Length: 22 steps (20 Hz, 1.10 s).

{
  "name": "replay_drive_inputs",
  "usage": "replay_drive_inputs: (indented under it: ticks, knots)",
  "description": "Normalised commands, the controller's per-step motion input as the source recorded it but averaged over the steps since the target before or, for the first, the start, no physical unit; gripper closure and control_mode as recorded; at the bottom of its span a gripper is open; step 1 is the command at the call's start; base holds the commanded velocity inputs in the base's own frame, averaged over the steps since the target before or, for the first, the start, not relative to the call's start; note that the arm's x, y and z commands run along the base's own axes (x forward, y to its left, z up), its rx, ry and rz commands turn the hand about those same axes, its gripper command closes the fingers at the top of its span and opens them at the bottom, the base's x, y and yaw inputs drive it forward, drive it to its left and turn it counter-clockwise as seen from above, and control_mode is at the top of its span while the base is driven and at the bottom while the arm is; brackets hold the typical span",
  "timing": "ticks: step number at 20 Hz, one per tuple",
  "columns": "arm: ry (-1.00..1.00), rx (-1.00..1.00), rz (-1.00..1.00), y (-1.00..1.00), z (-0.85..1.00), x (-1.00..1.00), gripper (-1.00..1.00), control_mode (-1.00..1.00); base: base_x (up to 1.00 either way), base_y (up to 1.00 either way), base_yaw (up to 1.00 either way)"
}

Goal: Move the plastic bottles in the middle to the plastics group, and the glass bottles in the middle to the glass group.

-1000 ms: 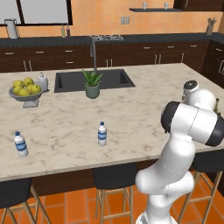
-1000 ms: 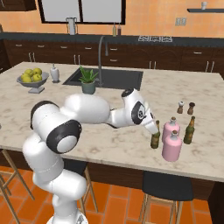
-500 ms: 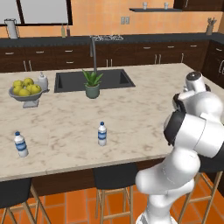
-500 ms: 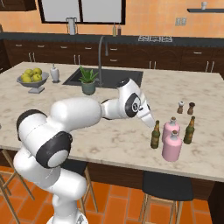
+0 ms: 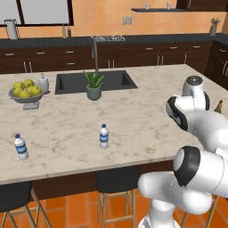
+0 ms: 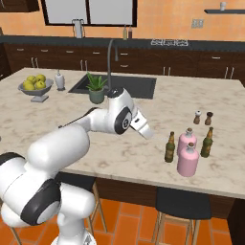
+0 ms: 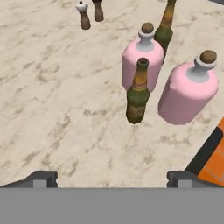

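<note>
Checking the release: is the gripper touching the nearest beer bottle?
Apart. In the hand view, the open gripper has its fingertips at the bottom edge, and bare counter lies between them and the beer bottle.

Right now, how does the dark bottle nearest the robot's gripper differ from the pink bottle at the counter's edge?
The dark beer bottle is slim, with a long tapering neck; the pink bottle is squat and wide with a short narrow neck. The beer bottle is brown-green, the pink bottle pale pink. The beer bottle's mouth looks open and dark, while the pink bottle carries a stopper. Both stand upright on the marble counter, apart from each other.
</note>
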Motion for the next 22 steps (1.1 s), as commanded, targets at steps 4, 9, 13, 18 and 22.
replay_drive_inputs:
  ticks: [4,9,13,18,22]
  knots:
    - [0.28,0.0,0.74,1.0,0.09,-0.05,-1.0,-1.0,0.0,0.0,0.0]
    - [0.35,0.0,0.72,0.99,0.22,0.0,-1.0,-1.0,0.0,0.0,0.0]
    - [0.36,0.0,0.67,1.0,0.24,0.0,-1.0,-1.0,0.0,0.0,0.0]
    - [0.26,-0.05,0.6,1.0,0.06,0.0,-1.0,-1.0,0.0,0.0,0.0]
    - [0.03,-0.12,0.36,1.0,-0.01,0.0,-1.0,-1.0,0.0,0.0,0.0]
